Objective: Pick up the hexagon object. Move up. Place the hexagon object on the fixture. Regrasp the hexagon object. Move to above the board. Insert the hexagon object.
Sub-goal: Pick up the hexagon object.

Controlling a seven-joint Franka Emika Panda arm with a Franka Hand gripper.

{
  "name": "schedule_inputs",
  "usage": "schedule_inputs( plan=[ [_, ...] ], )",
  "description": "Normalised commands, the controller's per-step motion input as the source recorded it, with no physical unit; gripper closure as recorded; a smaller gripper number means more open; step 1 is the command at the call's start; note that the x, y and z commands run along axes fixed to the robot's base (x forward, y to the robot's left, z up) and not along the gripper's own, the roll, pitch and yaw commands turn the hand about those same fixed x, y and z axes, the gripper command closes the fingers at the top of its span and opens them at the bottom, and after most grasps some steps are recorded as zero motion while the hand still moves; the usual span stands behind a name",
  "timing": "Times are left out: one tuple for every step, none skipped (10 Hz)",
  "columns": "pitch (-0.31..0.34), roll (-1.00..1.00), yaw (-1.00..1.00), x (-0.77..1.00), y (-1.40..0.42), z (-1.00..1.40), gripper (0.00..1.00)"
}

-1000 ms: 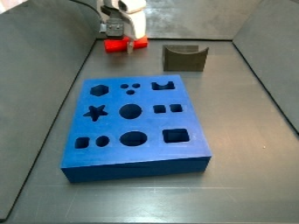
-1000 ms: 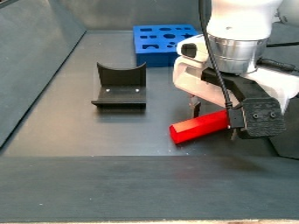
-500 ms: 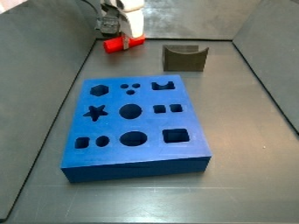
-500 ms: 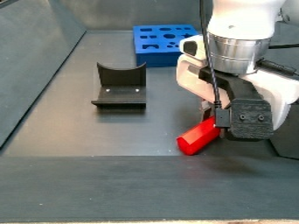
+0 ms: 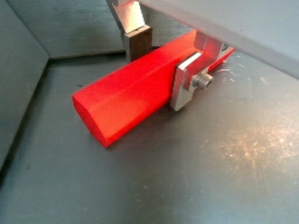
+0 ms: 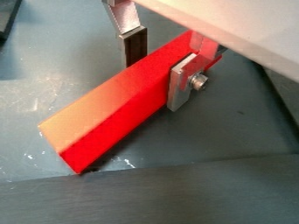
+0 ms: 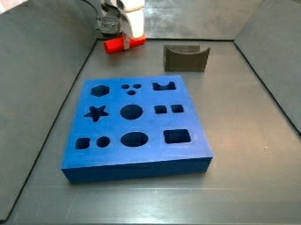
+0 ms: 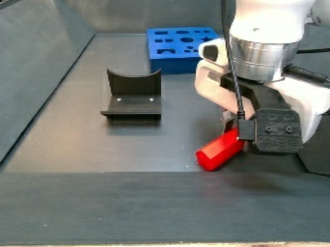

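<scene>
Between the fingers of the gripper point(image 5: 162, 54), low over the grey floor, the hexagon object point(image 5: 138, 89) was found: a bright red bar, with one silver plate set against each long face. The jaws were closed to the bar's width and appeared to have hold of it; in a side view the bar point(image 8: 219, 150) was seen lying level, at or very near the floor, contact not determinable.

Step in hand, as judged: pick-up of the hexagon object, with the lift to follow.
- The grip was placed near the middle of the bar, so a similar free length was left on each side of the fingers point(image 6: 181, 80). A firm squeeze was called for before any rise, or the bar could be expected to pivot between the pads.
- A straight vertical rise was advised, so that the bar would not be dragged.
- The fixture point(image 8: 131, 95) lay well apart from the gripper point(image 8: 245, 125), to one side; the board point(image 8: 184, 46) lay beyond it, farther off.

Views compared:
- Both wrist views: the plates' contact with the red faces was shown closely; fixture and board were not shown.
- A side view: the layout of the board point(image 7: 135, 121), the fixture point(image 7: 186, 58) and the gripper point(image 7: 121, 35) was given, but the bar point(image 7: 121, 43) appeared only as a small red patch, its angle unreadable.
- The other side view alone showed the angle and the nearness to the floor.
</scene>
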Motion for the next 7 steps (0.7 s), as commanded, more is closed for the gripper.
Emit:
schedule_inputs(
  plan=[
    [0.0, 0.0, 0.0, 0.0, 0.0, 0.0, 1.0],
    [0.0, 0.0, 0.0, 0.0, 0.0, 0.0, 1.0],
    [0.0, 0.0, 0.0, 0.0, 0.0, 0.0, 1.0],
    [0.0, 0.0, 0.0, 0.0, 0.0, 0.0, 1.0],
    [0.0, 0.0, 0.0, 0.0, 0.0, 0.0, 1.0],
    [0.0, 0.0, 0.0, 0.0, 0.0, 0.0, 1.0],
    [0.0, 0.0, 0.0, 0.0, 0.0, 0.0, 1.0]
  ],
)
